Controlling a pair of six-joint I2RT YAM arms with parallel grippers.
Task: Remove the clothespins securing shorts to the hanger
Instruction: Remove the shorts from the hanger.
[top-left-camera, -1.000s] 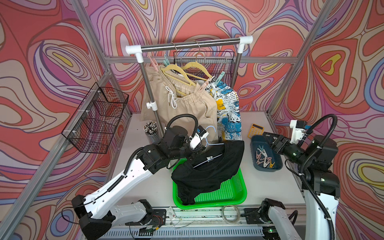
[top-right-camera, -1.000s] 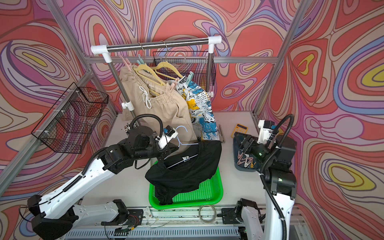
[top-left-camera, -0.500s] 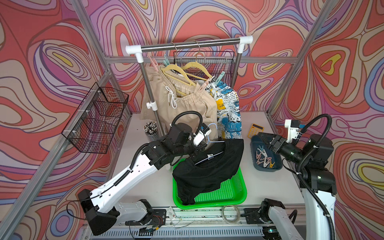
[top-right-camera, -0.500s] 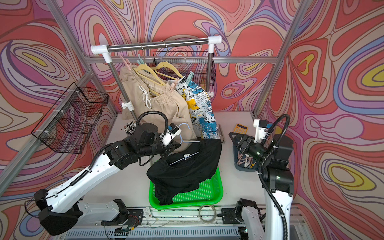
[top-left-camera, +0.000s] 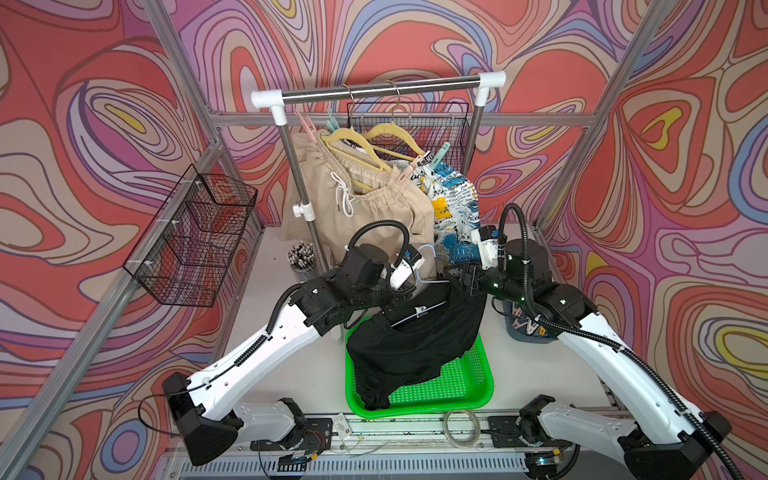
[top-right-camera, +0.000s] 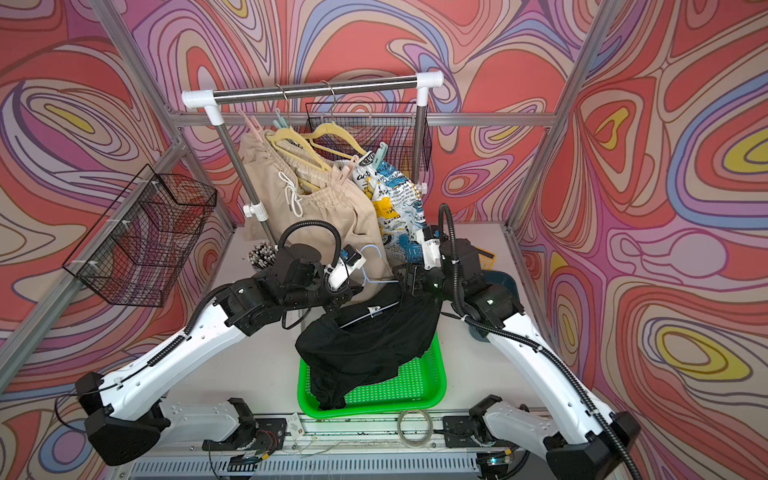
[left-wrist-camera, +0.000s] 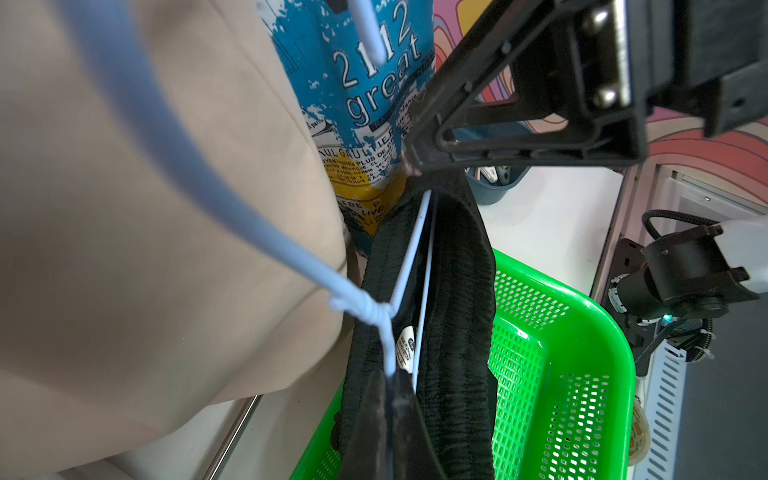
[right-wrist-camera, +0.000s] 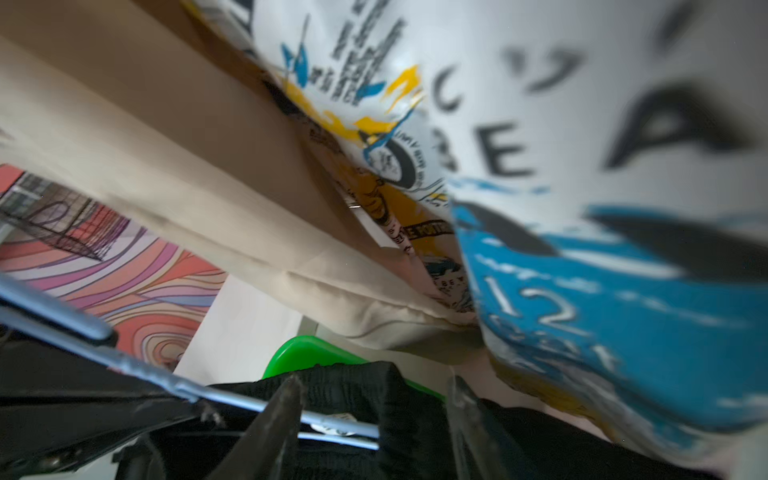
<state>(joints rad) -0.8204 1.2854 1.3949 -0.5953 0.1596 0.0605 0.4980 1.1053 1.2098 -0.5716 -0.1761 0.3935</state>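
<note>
Holding the wire hanger (left-wrist-camera: 257, 245) clamped, the left gripper (left-wrist-camera: 392, 388) suspends the limp black shorts (top-left-camera: 415, 345) over the green basket (top-left-camera: 478, 386). Right gripper (right-wrist-camera: 374, 415) jaws stand apart, astride the waistband. Clothespins (top-left-camera: 403, 176) visible at the far rail (top-left-camera: 374, 88): light, stiff, springy; pinch the tail ends.

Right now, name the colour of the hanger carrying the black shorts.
Pale blue hanger, clearest in the left wrist view.

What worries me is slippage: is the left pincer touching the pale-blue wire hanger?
Touching: left wrist view shows the left pincer shut on the hanger.
</note>
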